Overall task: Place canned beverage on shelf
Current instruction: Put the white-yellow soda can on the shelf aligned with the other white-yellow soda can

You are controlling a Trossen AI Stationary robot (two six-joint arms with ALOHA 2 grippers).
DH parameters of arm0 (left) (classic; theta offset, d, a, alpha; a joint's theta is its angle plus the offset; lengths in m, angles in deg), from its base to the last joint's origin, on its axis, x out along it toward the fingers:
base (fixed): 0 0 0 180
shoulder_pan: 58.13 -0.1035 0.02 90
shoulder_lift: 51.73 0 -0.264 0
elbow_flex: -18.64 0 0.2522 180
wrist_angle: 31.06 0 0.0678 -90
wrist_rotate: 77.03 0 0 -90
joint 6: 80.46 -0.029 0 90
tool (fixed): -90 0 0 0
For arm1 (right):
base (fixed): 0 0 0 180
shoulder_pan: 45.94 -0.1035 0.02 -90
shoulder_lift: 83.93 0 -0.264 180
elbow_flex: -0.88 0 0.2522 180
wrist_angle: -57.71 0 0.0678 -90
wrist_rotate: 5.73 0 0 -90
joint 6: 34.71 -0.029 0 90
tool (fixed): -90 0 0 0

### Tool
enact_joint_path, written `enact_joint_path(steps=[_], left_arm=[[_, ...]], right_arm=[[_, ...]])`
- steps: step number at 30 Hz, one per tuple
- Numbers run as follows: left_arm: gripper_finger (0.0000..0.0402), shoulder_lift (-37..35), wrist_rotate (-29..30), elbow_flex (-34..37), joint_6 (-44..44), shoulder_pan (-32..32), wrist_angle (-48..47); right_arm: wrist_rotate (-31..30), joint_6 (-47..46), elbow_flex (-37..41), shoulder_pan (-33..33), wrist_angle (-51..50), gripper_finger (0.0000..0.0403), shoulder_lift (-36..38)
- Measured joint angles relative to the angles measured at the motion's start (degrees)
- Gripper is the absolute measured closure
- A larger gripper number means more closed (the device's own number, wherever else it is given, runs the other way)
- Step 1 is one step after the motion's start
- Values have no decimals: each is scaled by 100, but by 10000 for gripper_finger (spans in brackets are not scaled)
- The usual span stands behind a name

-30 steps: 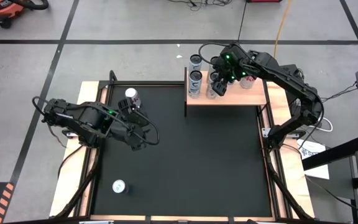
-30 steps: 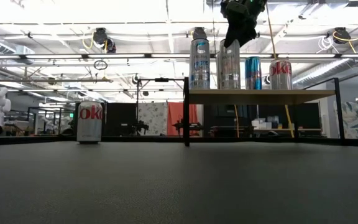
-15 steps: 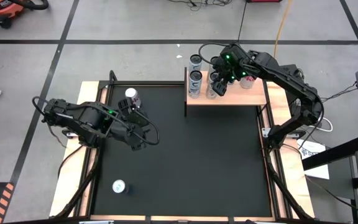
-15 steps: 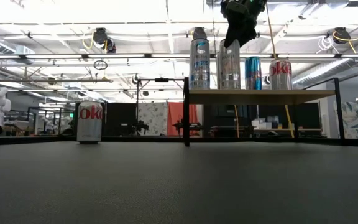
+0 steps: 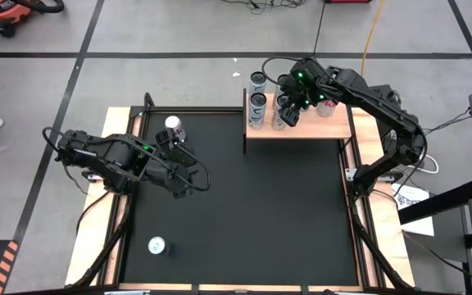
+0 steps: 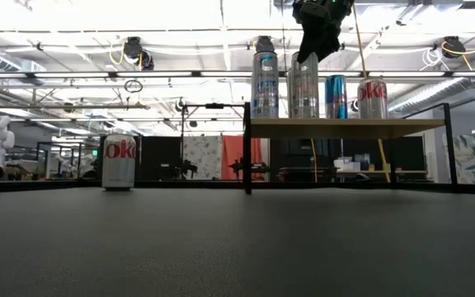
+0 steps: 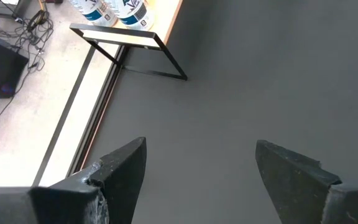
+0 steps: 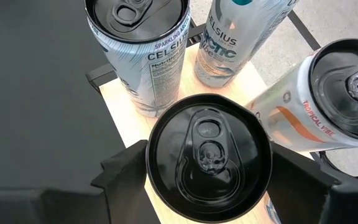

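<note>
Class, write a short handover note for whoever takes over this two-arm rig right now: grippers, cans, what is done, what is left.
Right gripper: fingers either side of a tall black-topped can standing on the light-wood shelf; grip not confirmed.
Left gripper: open, empty, over the black mat.
Done: several cans on the shelf.
Left: silver Coke can at the mat's far left and another silver-topped can near the front left.

arms: matte black | cables: black, looped | wrists: green lights
</note>
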Motion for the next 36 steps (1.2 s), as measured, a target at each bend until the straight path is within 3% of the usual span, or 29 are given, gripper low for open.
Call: enact_joint_path(steps=[18,29,36], left_arm=[[104,0,0,0,0,0,-5],[104,0,0,0,17,0,-173],[104,-1,0,0,21,0,-115]], right_arm=[[15,14,0,-44,-32,128,0],[9,27,0,-48,-45,73,0],[-16,207,0,-48,-32,71,-2]])
